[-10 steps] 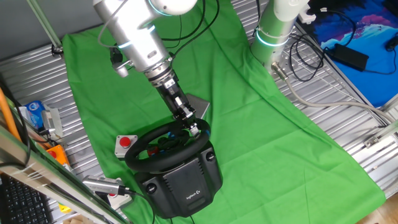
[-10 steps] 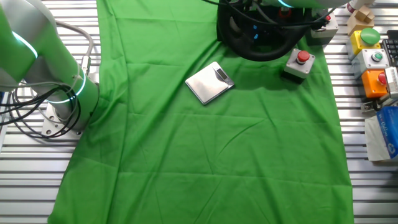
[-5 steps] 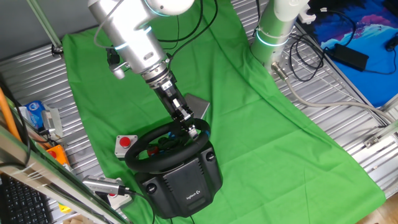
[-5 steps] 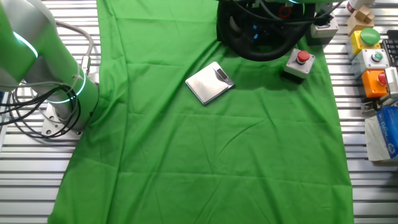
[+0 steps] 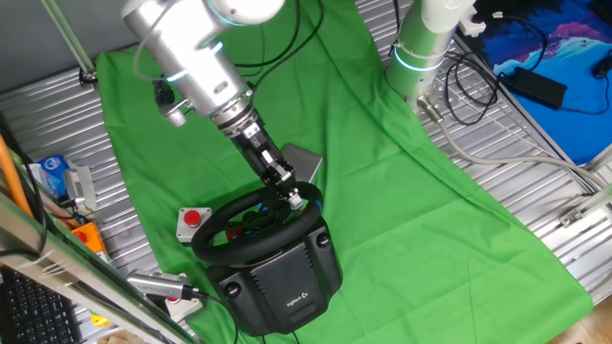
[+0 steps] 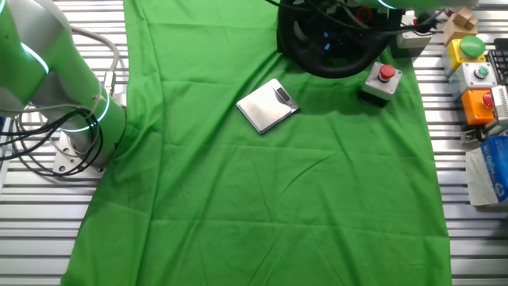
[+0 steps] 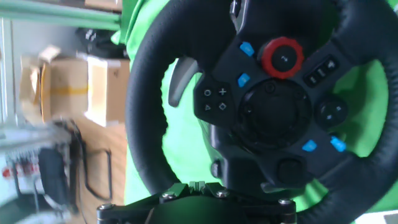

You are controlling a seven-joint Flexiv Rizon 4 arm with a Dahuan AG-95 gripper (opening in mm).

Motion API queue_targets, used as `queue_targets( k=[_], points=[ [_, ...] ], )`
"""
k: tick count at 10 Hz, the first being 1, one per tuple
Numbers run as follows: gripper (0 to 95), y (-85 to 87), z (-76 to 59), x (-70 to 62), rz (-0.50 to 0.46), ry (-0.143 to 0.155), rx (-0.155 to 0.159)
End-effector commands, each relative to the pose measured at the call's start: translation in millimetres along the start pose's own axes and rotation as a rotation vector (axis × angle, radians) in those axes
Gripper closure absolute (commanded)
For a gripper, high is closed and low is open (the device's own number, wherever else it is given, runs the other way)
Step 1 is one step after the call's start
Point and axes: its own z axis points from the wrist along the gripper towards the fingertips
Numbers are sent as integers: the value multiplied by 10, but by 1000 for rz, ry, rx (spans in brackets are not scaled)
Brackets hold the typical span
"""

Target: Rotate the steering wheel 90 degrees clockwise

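Steering wheel [image 5: 251, 227], a black padded ring on a bulky moulded base, stands at the near edge of the bench [image 5: 535, 124] on wrinkled green cloth [image 5: 421, 220]. In one fixed view the hand [image 5: 296, 199] sits at the rim's far right side; the silver arm has leaned further left than a second ago, while the rim looks barely turned, so I judge the rotation hardly begun. The other fixed view shows only the wheel's lower arc at the top edge, beside a grey box with a red button [image 6: 382, 81]. The hand view fills with glossy hub, red dial and blue buttons; fingers hidden, so grip cannot be told.
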Motion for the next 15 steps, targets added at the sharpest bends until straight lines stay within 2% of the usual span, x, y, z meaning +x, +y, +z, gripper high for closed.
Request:
queue_targets(
  k=[1,3,4,6,9,10,12,13,15],
  points=[
    [950,-165,-101,135,-123,104,73],
    [950,-281,-138,216,-213,159,128],
    [950,-327,-116,245,-250,178,162],
    [950,-447,-71,283,-375,236,242],
    [950,-616,-41,258,-575,364,363],
    [950,-625,-40,254,-612,406,423],
    [950,-628,-40,252,-644,468,524],
    [950,-631,-40,251,-645,514,575],
    [950,-632,-40,250,-642,540,597]
  ],
)
